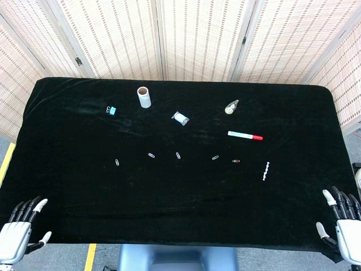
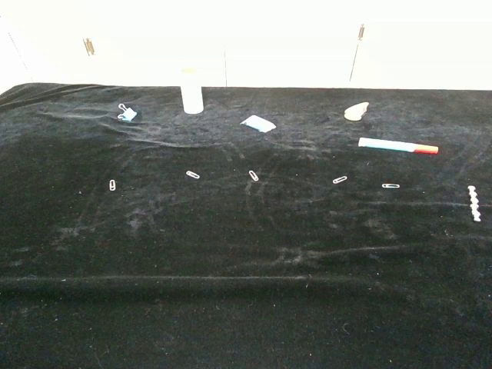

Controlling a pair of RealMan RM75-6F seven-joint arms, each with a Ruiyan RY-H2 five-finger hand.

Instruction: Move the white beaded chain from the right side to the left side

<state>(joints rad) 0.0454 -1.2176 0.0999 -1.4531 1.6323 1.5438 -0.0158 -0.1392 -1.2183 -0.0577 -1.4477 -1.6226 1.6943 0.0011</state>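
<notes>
White beaded chain (image 1: 265,170) lies well to the left and a little ahead of the empty, open right hand (image 1: 339,221); best bet's a low fingertip pinch mid-chain. Left hand (image 1: 21,228) hangs open too.

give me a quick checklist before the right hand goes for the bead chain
1. Chain on the table's right side, lying flat and apart from other things: ok.
2. Right hand empty, fingers apart, at the near right edge: ok.
3. Path from right hand to chain free of objects: ok; the nearest clip lies further left of the chain.
4. Left hand empty and at the near left edge: ok.
5. Bare cloth on the left side for the drop: ok.
6. Hands seen by chest view: not ok, neither shows there.
</notes>
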